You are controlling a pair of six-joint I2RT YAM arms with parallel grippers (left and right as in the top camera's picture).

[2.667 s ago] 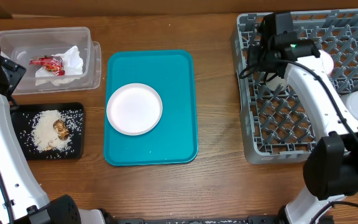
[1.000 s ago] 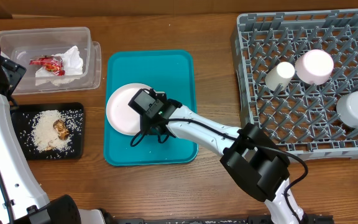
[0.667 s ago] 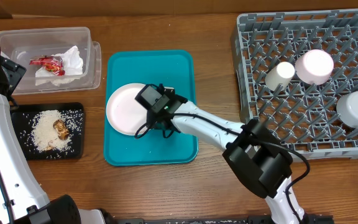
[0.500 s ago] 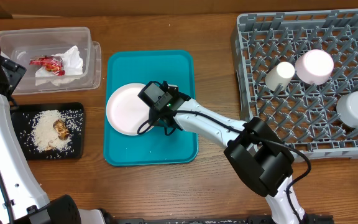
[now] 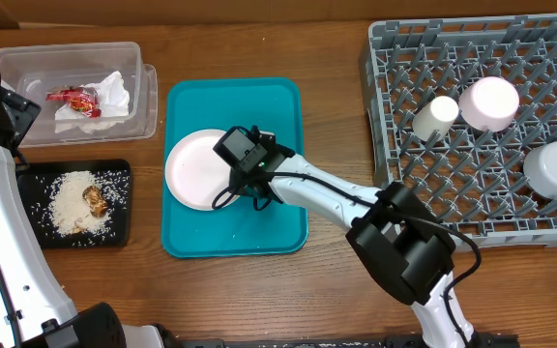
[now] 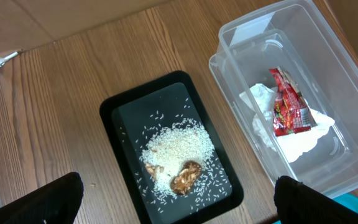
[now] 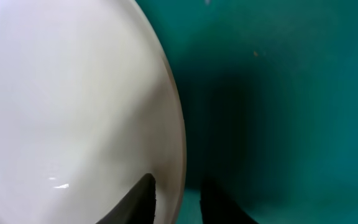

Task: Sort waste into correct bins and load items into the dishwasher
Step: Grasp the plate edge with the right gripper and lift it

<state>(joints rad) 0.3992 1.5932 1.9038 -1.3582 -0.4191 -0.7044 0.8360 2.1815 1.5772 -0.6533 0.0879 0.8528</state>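
Wooden table (image 5: 337, 58), grain running 9 to 3 o'clock, fills the overhead view. Teal tray (image 5: 278, 106) lies flat just 9 o'clock of frame centre, long side running 12 to 6, corners rounded, a few pale specks on its floor. Lighter tan board strip (image 5: 211, 8) runs along the table's 12 o'clock edge. Left wrist view: small silvery scrap (image 6: 4, 58) on the wood at 10 o'clock, too small to identify.

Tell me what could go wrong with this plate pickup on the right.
The right hand straddles only the thin rim of the white plate, so a shallow pinch might slip or let it tilt on lifting. The fingers sit low over the teal tray and could scrape or drag it.
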